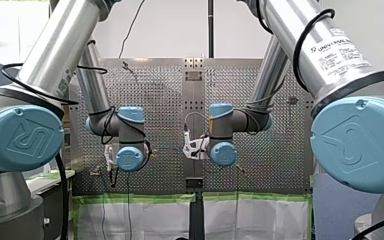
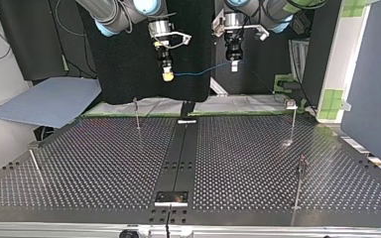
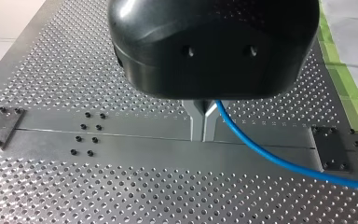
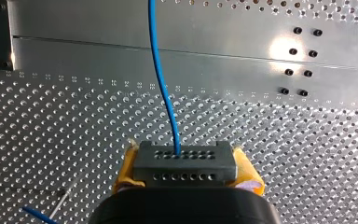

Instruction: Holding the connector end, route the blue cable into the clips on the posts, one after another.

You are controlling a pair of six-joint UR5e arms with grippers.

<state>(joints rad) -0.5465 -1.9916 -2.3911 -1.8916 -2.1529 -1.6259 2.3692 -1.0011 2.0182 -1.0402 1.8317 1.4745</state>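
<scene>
1. Front view: bright, even room light; pale streaks ran along the metal tubes of my left arm (image 1: pixel 55 50) and my right arm (image 1: pixel 282 35).
2. Top view: the perforated table (image 2: pixel 243 163) lay dim before a black backdrop; a post (image 2: pixel 294 124) showed a glint at its foot.
3. Right wrist view: a round glare spot burned on the centre plate (image 4: pixel 214 46).

The thin blue cable (image 2: pixel 203 71) hangs slack in mid-air; its grey perforated connector block (image 4: pixel 185 164) sits clamped in my right claw (image 2: pixel 167 74).

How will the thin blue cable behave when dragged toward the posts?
Probably floppy: the thin blue cable sags between my left gripper and my right gripper. Likely somewhat springy: it curves smoothly in the left wrist view.
</scene>
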